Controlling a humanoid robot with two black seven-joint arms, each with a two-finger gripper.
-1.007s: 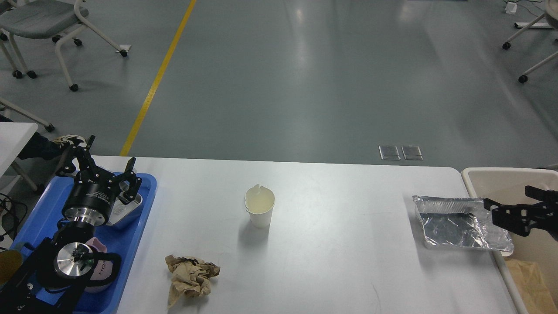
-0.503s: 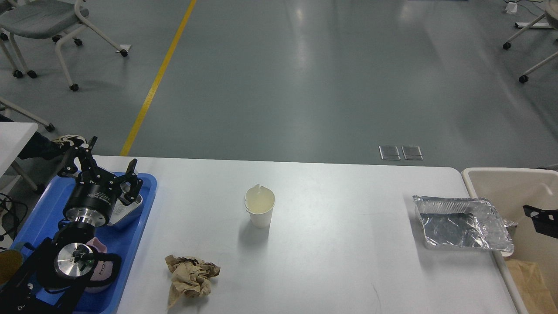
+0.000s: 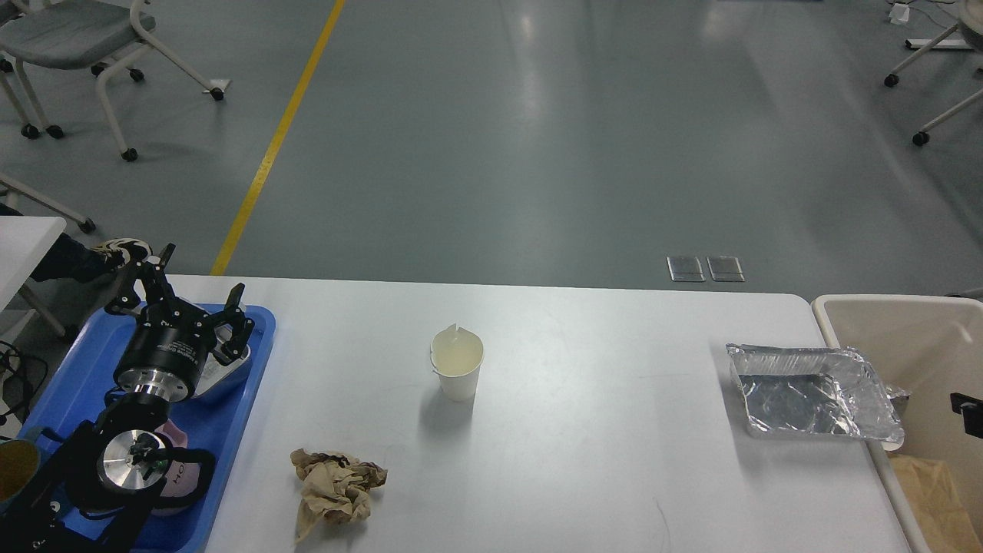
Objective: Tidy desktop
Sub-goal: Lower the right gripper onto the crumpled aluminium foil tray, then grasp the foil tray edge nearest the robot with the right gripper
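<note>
The white desktop [image 3: 584, 445] carries a white paper cup [image 3: 458, 369] at its middle, a crumpled brown paper wad [image 3: 334, 488] at the front left and a crumpled foil tray [image 3: 814, 392] at its right edge. My left gripper [image 3: 201, 284] is open and empty above the far end of the blue tray [image 3: 242, 415], over a small metal container [image 3: 224, 375]. Of my right arm only a small black tip [image 3: 966, 404] shows at the right edge, over the beige bin [image 3: 906, 322]. Its fingers cannot be told apart.
The blue tray at the left also holds a pink cup [image 3: 178, 478], partly under my left arm. The beige bin at the right holds brown paper [image 3: 933, 491]. Chairs stand on the grey floor beyond the table.
My right gripper has pulled back to the right from the foil tray, almost out of view. The foil tray stays put. My left gripper has shifted slightly over the blue tray.
</note>
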